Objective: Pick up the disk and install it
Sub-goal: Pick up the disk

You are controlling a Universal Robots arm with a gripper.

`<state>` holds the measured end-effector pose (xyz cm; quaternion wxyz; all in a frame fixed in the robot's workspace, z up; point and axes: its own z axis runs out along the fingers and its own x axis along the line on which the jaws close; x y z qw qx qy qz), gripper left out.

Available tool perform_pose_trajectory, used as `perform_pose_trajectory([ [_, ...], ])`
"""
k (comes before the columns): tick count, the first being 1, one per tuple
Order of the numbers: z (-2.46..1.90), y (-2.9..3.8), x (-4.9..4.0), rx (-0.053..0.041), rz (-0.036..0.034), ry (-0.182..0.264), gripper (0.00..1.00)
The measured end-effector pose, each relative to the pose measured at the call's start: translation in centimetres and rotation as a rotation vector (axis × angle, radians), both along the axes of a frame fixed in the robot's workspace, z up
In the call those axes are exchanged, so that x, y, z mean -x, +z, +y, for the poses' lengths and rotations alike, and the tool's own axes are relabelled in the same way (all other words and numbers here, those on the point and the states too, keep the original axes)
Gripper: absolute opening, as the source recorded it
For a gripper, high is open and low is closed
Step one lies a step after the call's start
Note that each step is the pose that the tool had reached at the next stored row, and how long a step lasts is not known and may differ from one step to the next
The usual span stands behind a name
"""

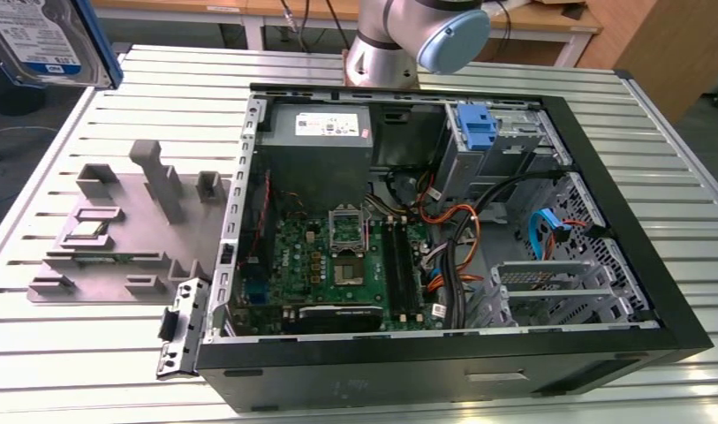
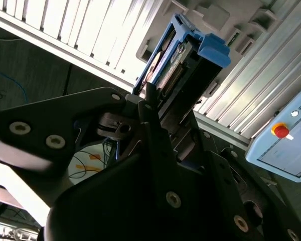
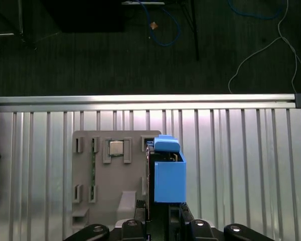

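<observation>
Clamped on the disk (image 1: 38, 37), with the jaws kept partly open by it. Pinched by the gripper (image 3: 163, 215) across the two broad faces at one end, with the rest of the body sticking out free. Held up in the air, clear of any surface. Seen edge-on in the first wrist view, over the grey fixture plate (image 3: 108, 175) on the slatted table (image 3: 241, 165), near the table's border. In the exterior view, up in the top corner at the exterior view's left, labelled silver face toward the camera. Well apart from the open computer case (image 1: 453, 353) and from the blue bracket (image 1: 477, 128) inside it. Not yet installed.

Judged rather heavy for its size and fully stiff: a metal body, no bending to expect. Smooth faces, so probably a little slippery. Better taken with a firm squeeze on the flat faces, as now, than on the blue carrier frame (image 2: 210, 50), of thin-looking plastic and likely to flex. Gripped at one end only, so maybe some tendency to tilt under its own weight. Most likely delicate inside: no knocks, no drop, no hard push against the sheet metal of the case. Best to leave untouched what looks like the connector row (image 2: 174, 76).
</observation>
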<state>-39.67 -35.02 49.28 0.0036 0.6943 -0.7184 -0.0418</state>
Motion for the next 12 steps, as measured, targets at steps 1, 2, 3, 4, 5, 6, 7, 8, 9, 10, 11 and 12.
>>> perform_pose_trajectory([
  [1,0.00,0.16,0.00,0.0000,-0.0001,0.000,0.35],
  [2,0.00,0.32,0.00,0.0000,0.0000,0.000,0.35],
  [3,0.00,0.48,0.00,0.0000,0.0001,0.000,0.35],
  [4,0.00,0.64,0.00,0.0001,0.0002,0.000,0.35],
  [5,0.00,0.79,0.00,0.0001,0.0001,0.000,0.35],
  [6,0.00,0.90,0.00,0.0000,0.0001,0.000,0.35],
  [7,0.00,0.98,0.00,0.0000,0.0000,0.000,0.35],
  [8,0.00,1.01,0.00,0.0000,0.0000,0.000,0.35],
  [9,0.00,1.01,0.00,0.0000,0.0000,0.000,0.35],
  [10,0.00,1.01,0.00,-0.0001,-0.0002,0.000,0.35],
  [11,0.00,1.03,0.00,0.0000,0.0000,0.000,0.35],
  [12,0.00,1.04,0.00,0.0000,0.0000,0.000,0.35],
])
